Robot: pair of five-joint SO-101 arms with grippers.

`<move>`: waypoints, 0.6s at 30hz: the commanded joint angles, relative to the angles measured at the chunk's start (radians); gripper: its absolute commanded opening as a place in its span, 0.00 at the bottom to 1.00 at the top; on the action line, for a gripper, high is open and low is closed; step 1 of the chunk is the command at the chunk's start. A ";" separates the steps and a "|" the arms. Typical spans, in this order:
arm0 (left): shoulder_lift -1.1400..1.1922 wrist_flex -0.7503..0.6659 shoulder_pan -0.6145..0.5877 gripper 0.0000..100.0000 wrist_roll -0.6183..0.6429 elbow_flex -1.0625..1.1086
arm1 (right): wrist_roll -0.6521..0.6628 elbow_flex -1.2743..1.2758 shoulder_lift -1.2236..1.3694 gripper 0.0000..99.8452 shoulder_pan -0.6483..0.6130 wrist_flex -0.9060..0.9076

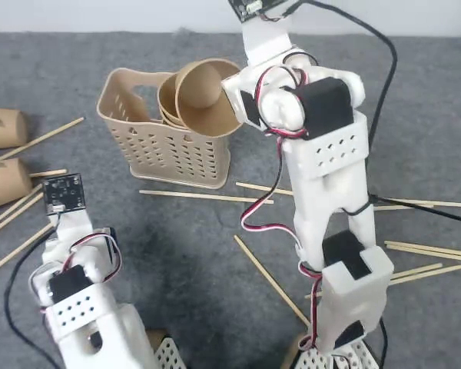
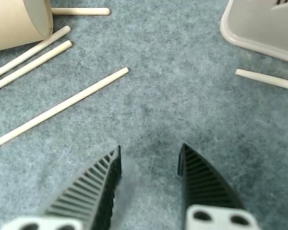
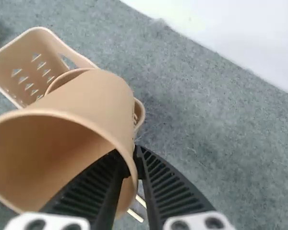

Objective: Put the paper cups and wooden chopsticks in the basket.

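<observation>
In the high view my right arm [image 1: 323, 146] stretches far across the carpet [image 1: 415, 92] to the basket [image 1: 161, 150], which stands left of centre. At the basket's right rim hangs a tilted cup [image 1: 203, 96], its mouth turned toward the camera. It touches an inner cup [image 1: 167, 98] that sits in the basket just to its left. Two lying cups [image 1: 4, 183] rest on their sides at the left edge, well apart from the basket. Loose chopsticks [image 1: 207, 196] lie scattered: one just near of the basket, several to the right, a few at the left beside the lying cups. My left arm [image 1: 77, 296] stands near left, its wrist over the carpet. In the left wrist view the left gripper [image 2: 149, 153] has its jaws spread over bare carpet, with nothing between them. Beyond it lie five chopsticks, the mouth of a lying cup and a corner of the basket. In the right wrist view the right gripper [image 3: 134, 152] pinches the cup's wall at the rim — one jaw inside the mouth, one outside — with the basket and the inner cup just behind.
</observation>
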 commanded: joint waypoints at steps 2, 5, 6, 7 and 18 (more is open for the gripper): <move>-0.017 -0.026 0.005 0.19 -0.012 -0.002 | 0.077 -0.049 0.022 0.01 -0.045 0.015; -0.017 -0.026 0.003 0.19 -0.012 -0.002 | 0.072 -0.049 0.051 0.02 -0.044 -0.027; -0.017 -0.026 0.003 0.19 -0.012 -0.002 | 0.069 -0.049 0.056 0.04 -0.044 -0.039; -0.017 -0.026 0.003 0.19 -0.012 -0.002 | 0.069 -0.049 0.058 0.07 -0.044 -0.050; -0.017 -0.026 0.005 0.19 -0.012 -0.002 | -0.008 -0.167 -0.048 0.21 -0.042 -0.073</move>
